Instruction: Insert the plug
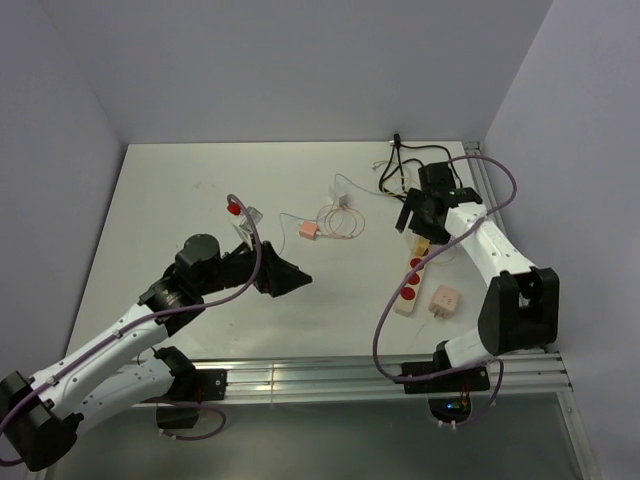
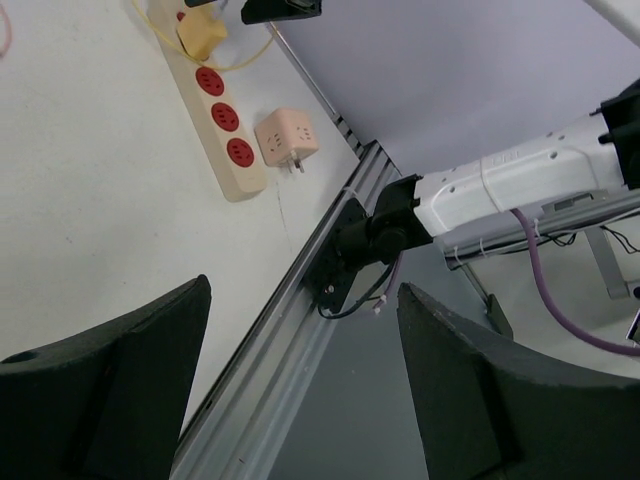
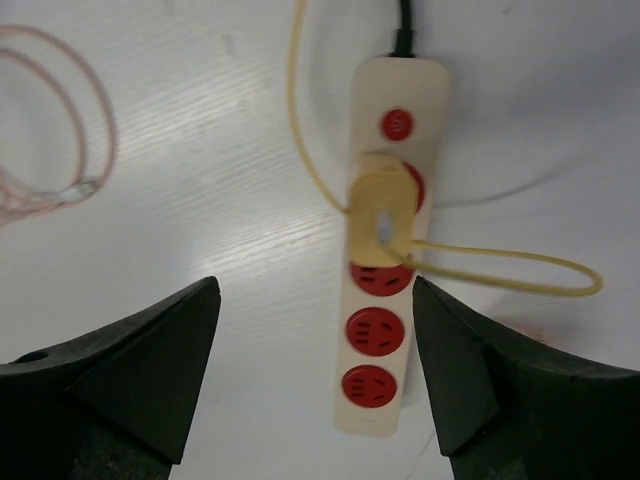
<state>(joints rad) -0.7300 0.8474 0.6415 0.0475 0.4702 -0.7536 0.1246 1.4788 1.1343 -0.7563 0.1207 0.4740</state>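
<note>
A cream power strip (image 1: 408, 288) with red sockets lies at the right of the table, and shows in the right wrist view (image 3: 378, 385) and left wrist view (image 2: 232, 165). A yellow plug (image 3: 379, 222) with a yellow cable (image 3: 520, 262) sits on the socket just below the strip's red switch (image 3: 397, 125). I cannot tell how deep it sits. My right gripper (image 3: 315, 290) is open and empty, above the strip (image 1: 420, 212). My left gripper (image 1: 287, 275) is open and empty over mid-table, far from the strip, its view (image 2: 305, 290) looking past the table's near edge.
A pink adapter cube (image 1: 444, 300) lies right of the strip's near end. A small pink plug (image 1: 307, 231) with a thin coiled cable (image 1: 340, 222) lies mid-table. Black cables (image 1: 400, 170) lie at the back right. A red-tipped clear item (image 1: 238, 211) is mounted on my left wrist.
</note>
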